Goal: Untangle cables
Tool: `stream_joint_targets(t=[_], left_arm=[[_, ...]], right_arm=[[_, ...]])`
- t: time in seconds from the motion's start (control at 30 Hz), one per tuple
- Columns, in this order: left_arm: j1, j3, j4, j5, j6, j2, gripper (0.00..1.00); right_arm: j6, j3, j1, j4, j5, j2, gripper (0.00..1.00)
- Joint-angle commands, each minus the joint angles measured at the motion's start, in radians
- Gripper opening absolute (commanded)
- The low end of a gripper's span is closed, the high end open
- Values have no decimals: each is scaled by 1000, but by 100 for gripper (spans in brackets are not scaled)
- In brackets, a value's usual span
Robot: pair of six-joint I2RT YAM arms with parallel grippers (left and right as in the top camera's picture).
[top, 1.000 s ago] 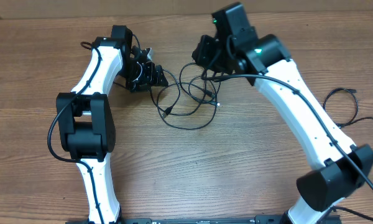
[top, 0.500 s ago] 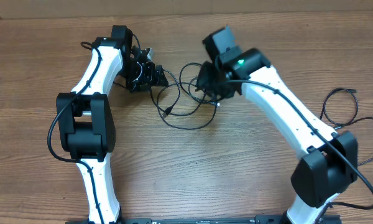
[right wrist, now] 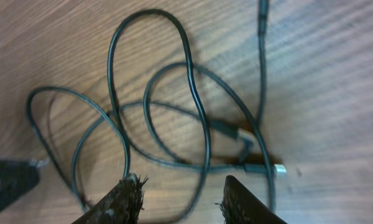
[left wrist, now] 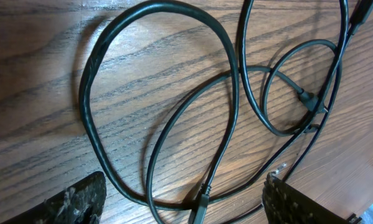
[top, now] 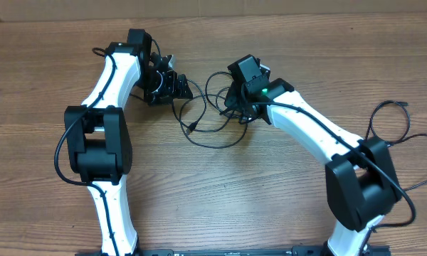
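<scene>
Near the far edge of the bench point(top: 220, 206), left of middle: left gripper point(top: 172, 85) spread wide, gripping nothing. Just right of it, cables point(top: 213, 117) in loose overlapping loops. Over their right end, right gripper point(top: 236, 99), fingers parted, empty.

My fixed overhead camera looks straight down on the brown wood-grain table point(top: 220, 206) from well above. It is wide enough to take in both white-and-black jointed arms, the left arm point(top: 110, 85) and the right arm point(top: 306, 128), all but their bases. The left wrist camera sits very near the wood, facing down past the left gripper point(left wrist: 186, 208), whose dark fingertips point(left wrist: 74, 202) only edge into the bottom corners. The right wrist camera looks down just as closely, slightly blurred, with the right gripper point(right wrist: 181, 199) at its lower edge. All three views share the thin black cable loops point(top: 217, 114) point(left wrist: 230, 93) point(right wrist: 196, 106) mid-table.
</scene>
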State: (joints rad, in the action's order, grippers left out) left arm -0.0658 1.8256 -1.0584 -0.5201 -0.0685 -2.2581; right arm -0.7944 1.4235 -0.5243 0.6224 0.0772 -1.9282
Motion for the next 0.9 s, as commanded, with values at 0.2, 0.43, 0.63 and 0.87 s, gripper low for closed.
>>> stream_joint_targets(t=[0.2, 0.43, 0.63, 0.87], left_arm=[[-7, -7, 0, -1, 12, -11, 80], [-7, -7, 2, -1, 12, -11, 81], [-7, -7, 4, -1, 12, -11, 80], [-7, -7, 4, -1, 12, -11, 80]], right_arm=[[17, -12, -6, -93, 27, -125, 37], [16, -12, -6, -95, 27, -161, 33], [13, -12, -6, -101, 27, -161, 28], [10, -17, -9, -102, 27, -161, 26]])
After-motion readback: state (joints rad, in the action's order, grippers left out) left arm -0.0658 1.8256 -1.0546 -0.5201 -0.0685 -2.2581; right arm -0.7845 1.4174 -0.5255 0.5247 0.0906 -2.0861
